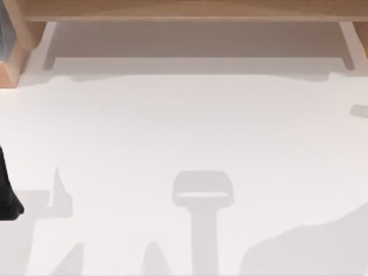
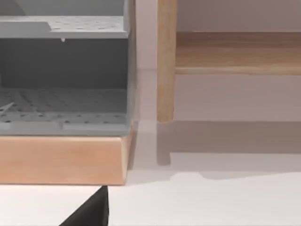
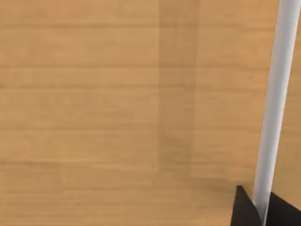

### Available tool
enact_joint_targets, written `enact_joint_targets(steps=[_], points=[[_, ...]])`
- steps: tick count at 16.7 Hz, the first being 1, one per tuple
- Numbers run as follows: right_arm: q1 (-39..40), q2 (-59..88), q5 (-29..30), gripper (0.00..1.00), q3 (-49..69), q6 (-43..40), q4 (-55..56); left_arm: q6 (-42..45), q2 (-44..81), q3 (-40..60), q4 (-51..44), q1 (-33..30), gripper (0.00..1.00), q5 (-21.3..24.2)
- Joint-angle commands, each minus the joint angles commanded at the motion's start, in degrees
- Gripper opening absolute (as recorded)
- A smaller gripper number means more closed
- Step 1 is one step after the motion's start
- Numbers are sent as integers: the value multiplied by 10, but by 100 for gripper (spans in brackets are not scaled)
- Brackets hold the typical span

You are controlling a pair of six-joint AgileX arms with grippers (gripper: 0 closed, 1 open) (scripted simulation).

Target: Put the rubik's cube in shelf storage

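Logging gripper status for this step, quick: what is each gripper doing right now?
Left gripper: cannot be told; it sits at the table's left edge, facing the shelf storage.
Right gripper: cannot be told; out over the plank floor.

Left arm at left edge

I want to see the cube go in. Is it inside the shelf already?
Cannot tell. The shelf's board runs along the top view's far edge, hiding whatever lies under it. The right wrist view looks down on the plank floor and a pale post.
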Motion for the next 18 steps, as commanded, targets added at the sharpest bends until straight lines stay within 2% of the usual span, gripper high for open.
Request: enact_joint_targets(steps=[6, 13, 18], points=[[-28, -53, -30, 0, -126, 1, 67, 0, 0, 0, 0, 0, 100, 0], [-34, -61, -35, 0, -143, 1, 80, 0, 0, 0, 0, 0, 100, 0], [-67, -97, -68, 0, -237, 2, 133, 0, 0, 0, 0, 0, 100, 0]])
